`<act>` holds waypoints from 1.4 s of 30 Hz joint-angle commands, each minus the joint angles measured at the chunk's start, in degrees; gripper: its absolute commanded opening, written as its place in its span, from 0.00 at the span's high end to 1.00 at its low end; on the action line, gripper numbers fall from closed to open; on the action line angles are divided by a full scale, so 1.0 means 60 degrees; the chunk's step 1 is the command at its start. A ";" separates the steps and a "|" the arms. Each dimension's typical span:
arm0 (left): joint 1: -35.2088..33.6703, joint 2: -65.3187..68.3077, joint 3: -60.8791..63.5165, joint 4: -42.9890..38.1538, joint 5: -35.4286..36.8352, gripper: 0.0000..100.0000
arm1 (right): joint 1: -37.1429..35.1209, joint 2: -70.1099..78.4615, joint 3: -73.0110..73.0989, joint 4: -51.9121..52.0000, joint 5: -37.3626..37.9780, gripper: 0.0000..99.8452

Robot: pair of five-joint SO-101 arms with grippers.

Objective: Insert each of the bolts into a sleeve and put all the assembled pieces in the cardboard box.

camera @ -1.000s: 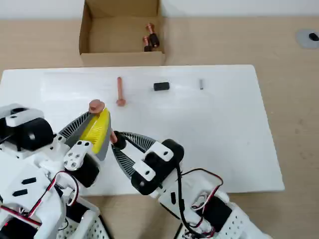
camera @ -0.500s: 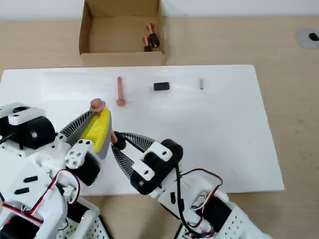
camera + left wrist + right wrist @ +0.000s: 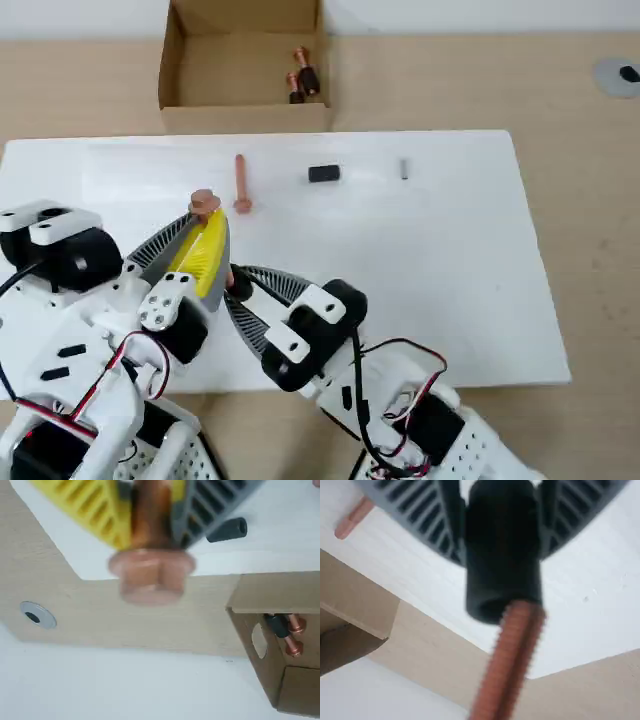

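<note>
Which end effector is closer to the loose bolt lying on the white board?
Left. The left end effector, clamped on a bolt, is just short of the loose bolt. The right end effector, clamped on a sleeve, sits farther back toward the robot.

I see a wooden table (image 3: 580, 150) with a white board (image 3: 430, 280) laid flat on it. The cardboard box (image 3: 245, 118) sits on the bare wood, its front wall just beside the board's far edge. On the board, a copper bolt (image 3: 240, 180) lies near that front wall, and a black sleeve (image 3: 323, 173) near the box's right corner. A small grey pin (image 3: 404, 169) lies farther right of the box, and a metal disc (image 3: 617, 76) sits in the wood well apart from it
</note>
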 commanded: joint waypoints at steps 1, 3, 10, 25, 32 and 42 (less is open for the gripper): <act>-0.0015 -0.0022 0.0015 -0.0029 -0.0088 1.00 | -0.0066 -0.0945 -0.0637 -0.0278 -0.0073 0.99; -0.0015 -0.0022 0.0015 -0.0029 -0.0088 1.00 | -0.0066 -0.0945 -0.0637 -0.0278 -0.0073 0.99; -0.0015 -0.0022 0.0015 -0.0103 -0.0088 1.00 | -0.0066 -0.0945 -0.0637 -0.0278 -0.0073 0.99; -0.0015 -0.0022 0.0234 -0.0923 0.0000 1.00 | -0.0066 -0.0945 -0.0623 -0.0278 -0.0073 0.99; -0.0015 -0.0022 0.0513 -0.1348 0.0000 1.00 | -0.0066 -0.0945 -0.0637 -0.0278 -0.0088 0.99; -0.0029 -0.0022 0.0586 -0.1333 -0.0044 1.00 | -0.0066 -0.0945 -0.0637 -0.0278 -0.0088 0.99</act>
